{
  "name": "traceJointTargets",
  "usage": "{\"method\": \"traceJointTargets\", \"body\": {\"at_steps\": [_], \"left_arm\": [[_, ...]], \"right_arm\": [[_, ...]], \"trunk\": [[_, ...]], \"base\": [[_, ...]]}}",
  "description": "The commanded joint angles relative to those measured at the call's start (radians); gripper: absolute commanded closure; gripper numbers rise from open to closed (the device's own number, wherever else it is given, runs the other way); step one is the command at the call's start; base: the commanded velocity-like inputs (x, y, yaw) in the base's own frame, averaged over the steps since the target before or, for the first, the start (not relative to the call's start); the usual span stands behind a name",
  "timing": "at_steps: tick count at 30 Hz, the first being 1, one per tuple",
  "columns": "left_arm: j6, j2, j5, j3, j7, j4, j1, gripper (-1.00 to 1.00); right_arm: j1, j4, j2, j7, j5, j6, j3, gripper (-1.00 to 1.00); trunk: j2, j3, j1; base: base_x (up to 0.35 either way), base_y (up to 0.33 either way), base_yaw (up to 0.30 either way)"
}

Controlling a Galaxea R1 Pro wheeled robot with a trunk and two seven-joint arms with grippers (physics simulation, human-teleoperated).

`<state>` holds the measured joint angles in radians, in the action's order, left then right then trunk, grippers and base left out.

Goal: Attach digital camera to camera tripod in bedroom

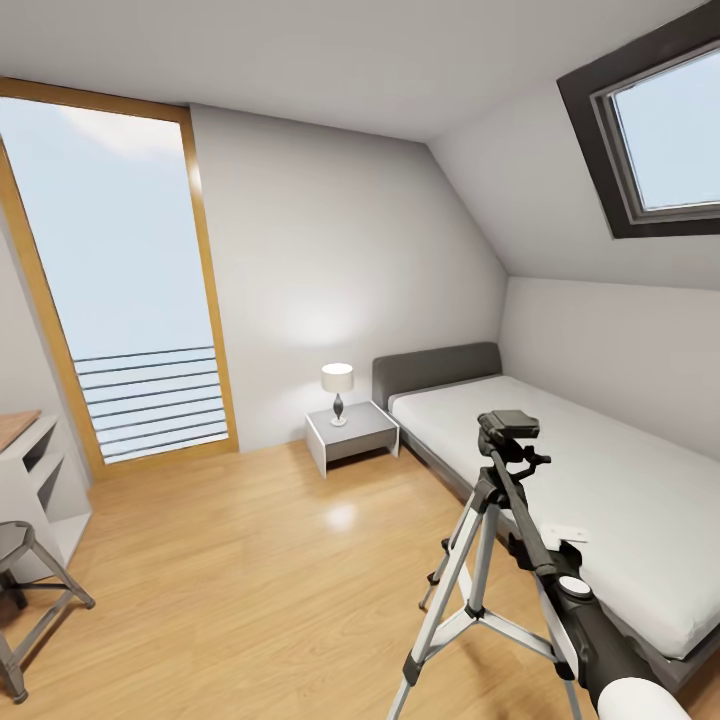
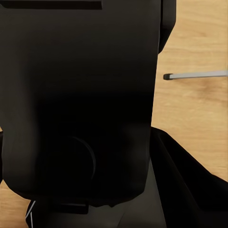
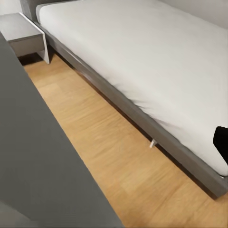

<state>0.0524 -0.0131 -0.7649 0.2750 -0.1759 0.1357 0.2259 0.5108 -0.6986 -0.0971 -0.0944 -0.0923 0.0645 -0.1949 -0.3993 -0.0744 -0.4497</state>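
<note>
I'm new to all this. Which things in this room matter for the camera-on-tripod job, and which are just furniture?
For the job:
- camera tripod, standing on the wood floor beside the bed
- possibly the black shape close to the left wrist camera; too dark to name

Just lying about:
- bed
- bedside table
- lamp
- stool
- skylight

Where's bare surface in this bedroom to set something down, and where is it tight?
Free: the mattress top; the floor between nightstand, tripod and stool. The nightstand's front half, beside the lamp. Tight: between the tripod's legs and the bed edge, where the right arm reaches.
</note>
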Motion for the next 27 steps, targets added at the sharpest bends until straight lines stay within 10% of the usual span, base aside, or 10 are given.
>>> {"method": "traceJointTargets", "body": {"at_steps": [1, 27], "left_arm": [[0.006, -0.001, -0.004, 0.009, -0.007, 0.003, 0.0, 1.0], [0.006, -0.002, -0.007, 0.0, -0.002, 0.009, -0.002, 1.0]], "right_arm": [[0.0, -0.002, 0.0, -0.001, -0.011, 0.007, -0.001, -1.0], [0.0, 0.032, 0.021, 0.001, -0.015, 0.006, 0.025, -1.0]], "trunk": [[-0.001, 0.0, 0.0], [-0.001, 0.0, 0.0]], "base": [[0.0, 0.0, 0.0], [-0.186, 0.0, 0.0]]}}
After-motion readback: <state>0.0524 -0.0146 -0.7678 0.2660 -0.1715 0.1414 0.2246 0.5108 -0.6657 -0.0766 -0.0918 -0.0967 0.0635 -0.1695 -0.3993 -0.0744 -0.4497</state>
